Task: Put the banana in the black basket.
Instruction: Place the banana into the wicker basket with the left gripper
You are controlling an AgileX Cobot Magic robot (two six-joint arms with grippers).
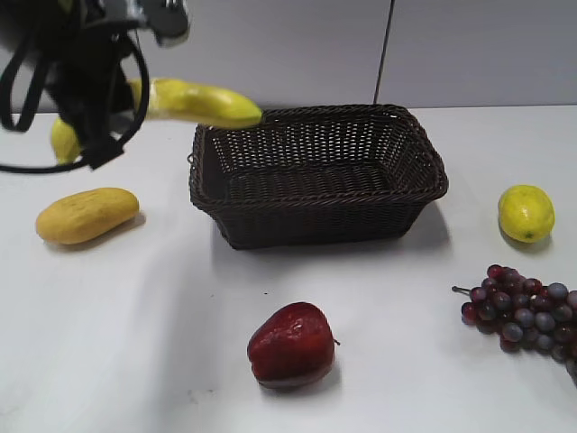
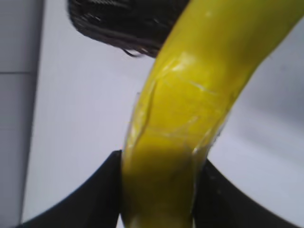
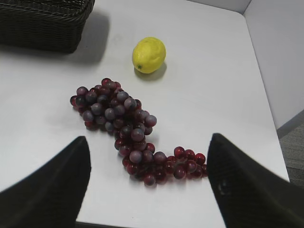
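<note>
The banana [image 1: 200,102] is long, curved and bright yellow. It hangs in the air at the upper left, its tip at the left rim of the black basket [image 1: 317,174]. My left gripper [image 1: 101,113] is shut on its middle. In the left wrist view the banana [image 2: 190,104] fills the frame between the two black fingers [image 2: 159,190], with the basket's corner [image 2: 118,23] above. My right gripper [image 3: 147,175] is open and empty above a grape bunch; it does not show in the exterior view.
A stubby yellow-orange oval fruit [image 1: 87,215] lies left of the basket. A red apple [image 1: 291,345] lies at the front. A lemon [image 1: 526,213] and a bunch of purple-red grapes [image 1: 527,311] lie at the right. The table's right edge [image 3: 266,95] shows in the right wrist view.
</note>
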